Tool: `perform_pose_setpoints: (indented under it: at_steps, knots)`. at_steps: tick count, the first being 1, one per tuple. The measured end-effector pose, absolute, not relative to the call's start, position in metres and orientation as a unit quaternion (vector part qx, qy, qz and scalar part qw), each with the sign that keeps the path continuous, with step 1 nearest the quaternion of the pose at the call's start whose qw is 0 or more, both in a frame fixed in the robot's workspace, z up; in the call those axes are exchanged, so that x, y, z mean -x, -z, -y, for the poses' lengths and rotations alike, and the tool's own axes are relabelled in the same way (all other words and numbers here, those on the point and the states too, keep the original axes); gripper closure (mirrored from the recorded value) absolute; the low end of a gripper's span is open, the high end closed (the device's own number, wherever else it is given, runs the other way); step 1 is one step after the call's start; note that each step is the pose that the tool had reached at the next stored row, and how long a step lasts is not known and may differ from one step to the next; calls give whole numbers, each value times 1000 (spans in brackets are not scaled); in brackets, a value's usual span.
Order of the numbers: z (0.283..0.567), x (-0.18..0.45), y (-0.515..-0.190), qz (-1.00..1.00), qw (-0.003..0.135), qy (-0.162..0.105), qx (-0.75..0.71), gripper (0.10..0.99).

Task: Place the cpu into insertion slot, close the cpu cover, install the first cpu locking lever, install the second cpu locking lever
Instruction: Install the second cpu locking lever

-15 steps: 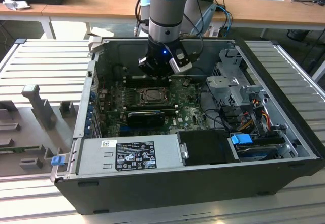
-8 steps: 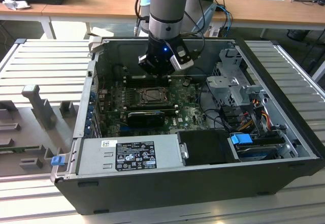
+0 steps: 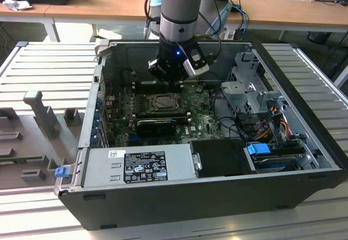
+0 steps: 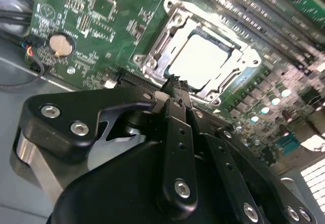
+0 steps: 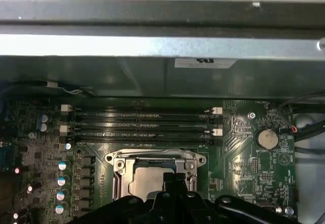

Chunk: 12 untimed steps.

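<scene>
The insertion slot (image 3: 163,103) sits mid-board inside the open computer case. In both wrist views the pale cpu (image 4: 205,59) (image 5: 144,183) lies flat in it. The silver cpu cover (image 4: 170,28) (image 5: 152,158) lies down around the chip, which shows through its window. My gripper (image 3: 173,77) hangs just above the slot's far edge. Its black fingers (image 4: 177,112) are pressed together, and the tips (image 4: 175,84) (image 5: 172,181) are at the socket's rim. Nothing shows between them. I can make out the locking levers.
Long black memory slots (image 5: 142,125) run beside the socket, and a coin battery (image 5: 266,138) sits on the board. A black card (image 3: 156,124), the power supply (image 3: 141,166), a drive cage (image 3: 253,85) with cables and the case walls close in the space.
</scene>
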State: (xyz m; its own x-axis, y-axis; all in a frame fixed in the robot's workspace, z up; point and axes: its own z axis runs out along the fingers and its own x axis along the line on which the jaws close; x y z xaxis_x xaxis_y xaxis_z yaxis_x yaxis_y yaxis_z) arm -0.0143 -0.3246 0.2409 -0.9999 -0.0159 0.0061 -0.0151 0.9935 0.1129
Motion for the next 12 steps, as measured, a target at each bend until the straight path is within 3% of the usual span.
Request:
perform_pose_setpoints:
  at_steps: [12]
  knots:
    - [351,14,-240,998,5,55,-6,980]
